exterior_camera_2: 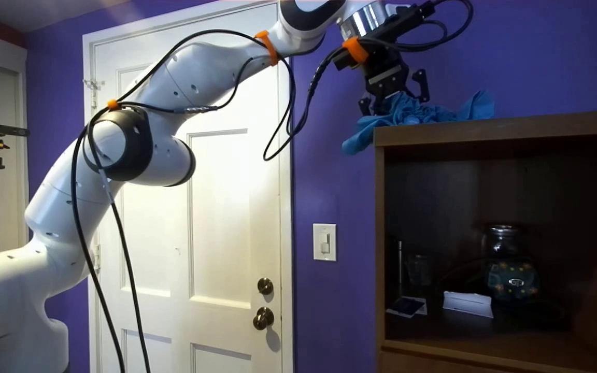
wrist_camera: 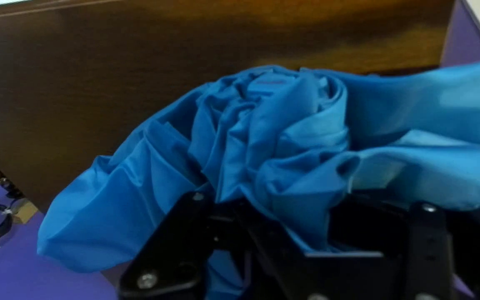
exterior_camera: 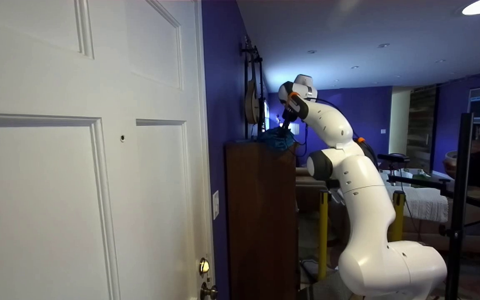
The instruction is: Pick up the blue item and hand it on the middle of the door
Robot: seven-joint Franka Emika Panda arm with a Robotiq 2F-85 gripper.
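Note:
The blue item is a crumpled blue cloth, in an exterior view (exterior_camera: 274, 141), in an exterior view (exterior_camera_2: 417, 113) and in the wrist view (wrist_camera: 273, 125). It lies on top of the brown cabinet, with one end over the edge. My gripper (exterior_camera_2: 396, 101) points down into it and is shut on gathered folds; it also shows in an exterior view (exterior_camera: 283, 130) and the wrist view (wrist_camera: 286, 216). The fingertips are hidden by cloth. The white door stands beside the cabinet, in an exterior view (exterior_camera: 152, 96) and in an exterior view (exterior_camera_2: 218, 217); a small dark fitting (exterior_camera: 122, 138) sits on its middle.
The brown cabinet (exterior_camera_2: 500, 124) has an open compartment with a jar (exterior_camera_2: 503, 239) and a small bag (exterior_camera_2: 513, 280). A light switch (exterior_camera_2: 324, 242) and door knobs (exterior_camera_2: 264, 318) stick out. A guitar (exterior_camera: 252, 100) hangs behind the cabinet. Loose cables (exterior_camera_2: 298, 124) hang from the arm.

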